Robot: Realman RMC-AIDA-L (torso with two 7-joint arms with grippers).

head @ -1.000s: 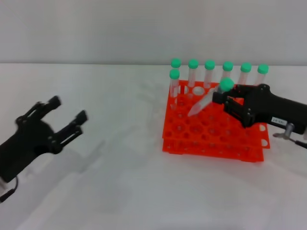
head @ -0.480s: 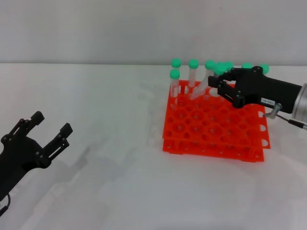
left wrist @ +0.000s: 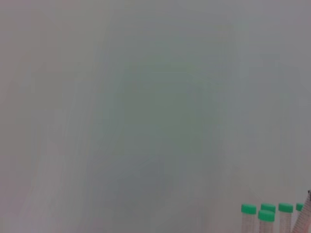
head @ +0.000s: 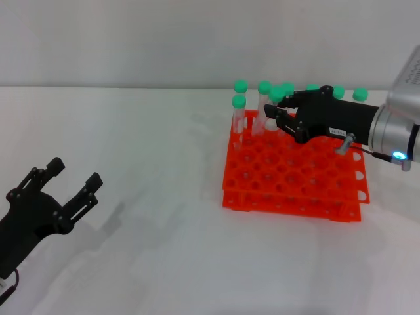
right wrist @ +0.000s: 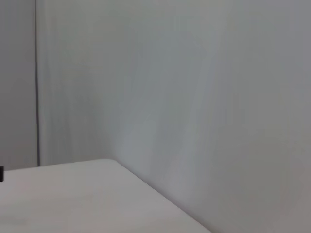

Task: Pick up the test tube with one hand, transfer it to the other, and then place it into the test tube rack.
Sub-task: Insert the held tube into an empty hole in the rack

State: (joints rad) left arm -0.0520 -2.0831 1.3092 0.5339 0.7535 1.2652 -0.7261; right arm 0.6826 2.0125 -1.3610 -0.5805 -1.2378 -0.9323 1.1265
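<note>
— Head view, leftmost first: what do we have?
— Our left gripper (head: pixel 62 190) hangs low over the white table (head: pixel 151 164) near the left edge, fingers (head: pixel 88 187) spread apart and holding nothing. It sits well apart from the rack.
— And moving across?
— The test tube rack (head: pixel 292 180), bright orange, stands right of centre on the table. Green-capped tubes (head: pixel 239 113) stand upright along its far rows and at its far left corner.
— Where is the test tube we care about?
— The test tube (head: pixel 270 111) is above the rack's far left part, tilted, green cap uppermost and close to the standing caps. Our right gripper (head: pixel 285 115) is closed around it, just under the cap; the lower end points down toward the holes, though we cannot tell whether the tip has entered one.
— Farther right?
— The silver wrist (head: pixel 394 125) with a blue light reaches in from the right edge.
— The left wrist view?
— Mostly blank wall, with a few green caps (left wrist: pixel 266 214) at one corner.
</note>
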